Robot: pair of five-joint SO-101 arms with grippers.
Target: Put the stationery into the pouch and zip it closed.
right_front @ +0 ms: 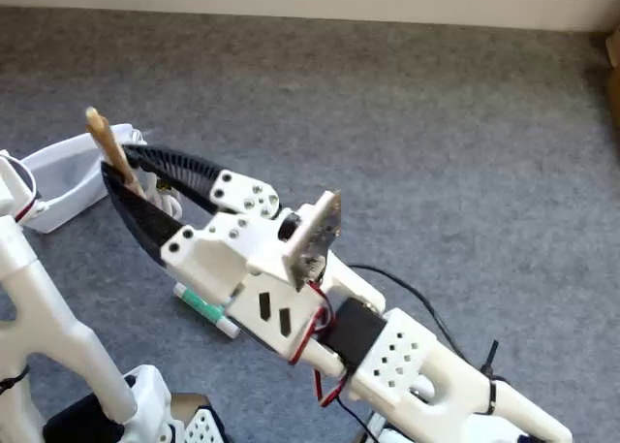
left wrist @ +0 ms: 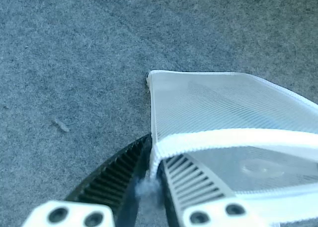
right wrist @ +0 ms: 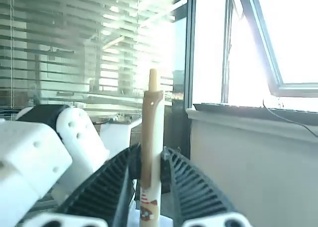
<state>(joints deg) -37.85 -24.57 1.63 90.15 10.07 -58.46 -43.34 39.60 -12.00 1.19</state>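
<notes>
Fingers of the right arm are clamped on a tan pen, one to each side of its barrel. The pen's long axis runs across the line of the fingers, and its narrow end stands clear past their tips. From the high view the pen leans steeply, with its upper end up and away from the arm. Its lower part goes down between the black right fingers, and I cannot tell where it ends.

Directly behind and below the pen lies the white mesh pouch, its nearer end well below the right fingertips. The left fingers are pinched on the pouch at its white-taped rim. That lifts the rim off the grey surface and appears to hold the mouth towards the pen. Whether the mouth gapes wide enough cannot be seen.

My judgement is that the move turns on tipping the pen so that its axis points into that mouth rather than across the rim.

A second piece, a white marker with a green band, lies flat on the surface under the right arm, near the pouch but apart from it.
</notes>
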